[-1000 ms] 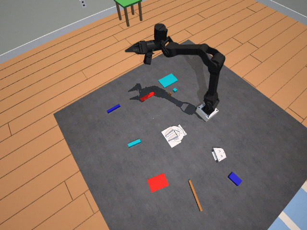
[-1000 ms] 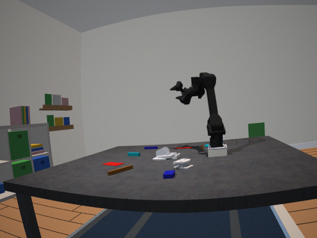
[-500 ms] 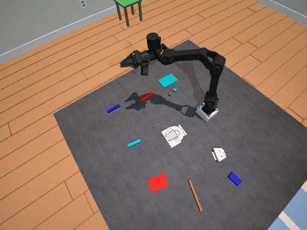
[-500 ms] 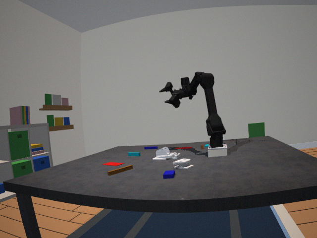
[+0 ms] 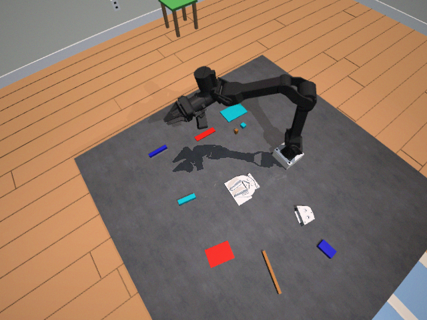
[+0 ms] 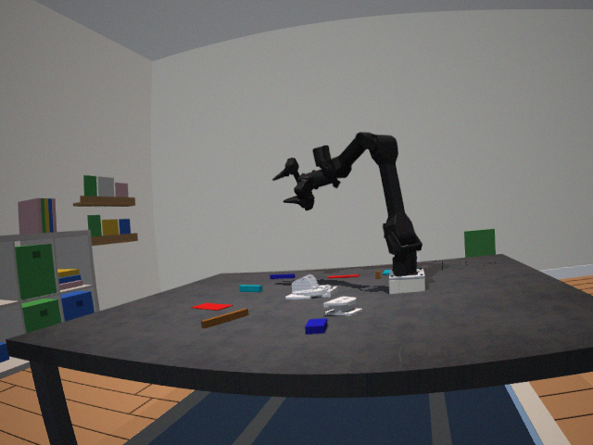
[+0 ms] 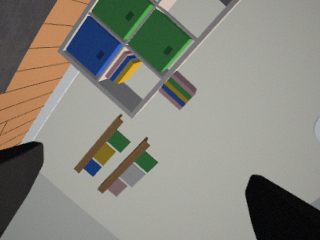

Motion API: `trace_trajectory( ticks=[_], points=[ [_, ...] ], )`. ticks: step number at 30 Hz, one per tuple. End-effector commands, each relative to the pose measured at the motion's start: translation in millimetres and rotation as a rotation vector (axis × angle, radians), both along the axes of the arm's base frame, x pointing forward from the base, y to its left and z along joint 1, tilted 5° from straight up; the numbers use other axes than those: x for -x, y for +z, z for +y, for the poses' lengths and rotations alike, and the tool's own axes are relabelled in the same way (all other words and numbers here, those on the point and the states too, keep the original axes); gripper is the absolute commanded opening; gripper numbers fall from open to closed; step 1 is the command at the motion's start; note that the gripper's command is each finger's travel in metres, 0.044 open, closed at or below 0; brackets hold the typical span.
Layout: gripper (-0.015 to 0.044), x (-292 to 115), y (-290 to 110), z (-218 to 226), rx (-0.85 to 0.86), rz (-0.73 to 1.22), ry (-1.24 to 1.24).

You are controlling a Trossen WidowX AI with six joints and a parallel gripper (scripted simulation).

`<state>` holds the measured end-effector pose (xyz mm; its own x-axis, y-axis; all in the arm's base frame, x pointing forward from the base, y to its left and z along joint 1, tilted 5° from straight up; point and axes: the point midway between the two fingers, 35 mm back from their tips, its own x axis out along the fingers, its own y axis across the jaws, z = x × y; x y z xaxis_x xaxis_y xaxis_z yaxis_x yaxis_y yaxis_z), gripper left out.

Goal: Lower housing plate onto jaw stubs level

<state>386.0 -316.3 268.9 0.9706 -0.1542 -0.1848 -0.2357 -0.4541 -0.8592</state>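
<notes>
"As the pincer (image 5: 167,120) (image 6: 279,190) (image 7: 148,170) hangs high over the table (image 5: 137,220) (image 6: 268,349), its fingers are wide open, with nothing between them!"

"And the housing plate?"

"Can't tell which white piece that is! With twelve at the top of the overhead view, the larger white assembly (image 5: 241,189) (image 6: 306,287) lies at five o'clock from the pincer; the smaller white piece (image 5: 305,214) (image 6: 340,301) sits farther off, between four and five. Both well apart from those fingers!"
</notes>
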Motion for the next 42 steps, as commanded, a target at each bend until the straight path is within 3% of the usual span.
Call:
trace_trajectory(
  ticks=[1,22,42],
  points=[
    [0.0440,-17,-9,31,-0.061,0.038,0.033],
    [0.0440,-66,-53,190,-0.282,0.278,0.233],
    [0.0440,-48,-97,343,-0.341,0.594,0.408]
  ],
)
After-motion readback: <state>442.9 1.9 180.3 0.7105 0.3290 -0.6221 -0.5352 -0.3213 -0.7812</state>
